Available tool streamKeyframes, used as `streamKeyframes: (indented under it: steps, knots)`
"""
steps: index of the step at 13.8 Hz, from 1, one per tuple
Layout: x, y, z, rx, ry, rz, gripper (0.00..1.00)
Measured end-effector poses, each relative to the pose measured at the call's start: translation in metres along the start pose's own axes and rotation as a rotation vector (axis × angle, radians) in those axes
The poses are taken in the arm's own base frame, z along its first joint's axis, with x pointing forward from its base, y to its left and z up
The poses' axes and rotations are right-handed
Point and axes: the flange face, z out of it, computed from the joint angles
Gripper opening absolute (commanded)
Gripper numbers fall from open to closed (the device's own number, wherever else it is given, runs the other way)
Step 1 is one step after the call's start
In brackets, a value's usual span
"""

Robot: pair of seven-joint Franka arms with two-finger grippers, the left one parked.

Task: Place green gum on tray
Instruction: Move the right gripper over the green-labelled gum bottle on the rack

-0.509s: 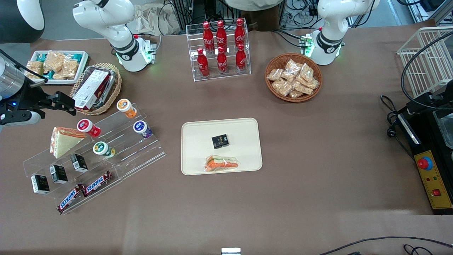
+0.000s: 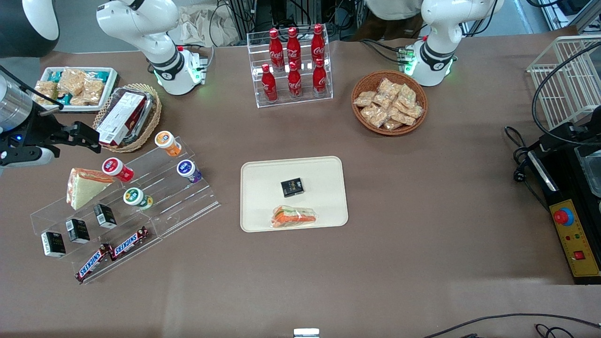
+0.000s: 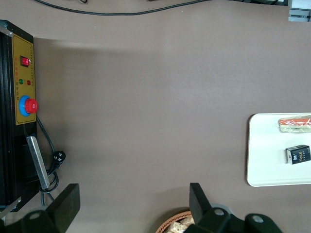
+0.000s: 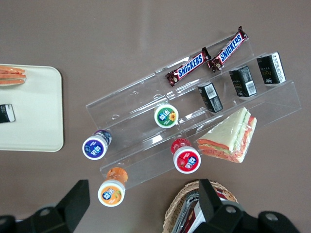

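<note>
The green gum [image 2: 136,197] [image 4: 166,115] stands upright on the clear stepped display rack [image 2: 141,197], well apart from the tray [image 2: 263,173], while the gripper [image 2: 87,137] [image 4: 141,206], jaws apart and empty, hovers above the rack's end nearest the wicker basket [image 2: 152,126].

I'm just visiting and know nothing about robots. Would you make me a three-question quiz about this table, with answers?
1. True or false: the green gum already lies on the tray.
2. Which gum bottle stands on the same clear shelf step as the green gum? A) red B) orange C) purple D) none of them
3. Fill in: the gripper hangs open above the table, beside the wicker basket of boxes, holding ____.

Key
1. False: it stands on the clear stepped shelf.
2. C: red and orange share the next step.
3. Nothing.
</note>
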Motion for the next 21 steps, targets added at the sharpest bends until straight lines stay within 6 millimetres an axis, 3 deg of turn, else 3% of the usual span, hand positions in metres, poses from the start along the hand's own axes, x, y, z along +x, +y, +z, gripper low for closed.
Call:
streamKeyframes:
  steps: [4,9,16,21]
  knots:
    - [0.01,0.012,0.024,-0.001,0.008,-0.051,1.0]
    - [0.018,0.053,0.109,0.031,0.035,-0.158,0.99]
    - [0.009,0.044,0.21,0.021,0.059,-0.178,0.99]
    - [0.01,0.036,0.266,0.008,0.064,-0.195,0.99]
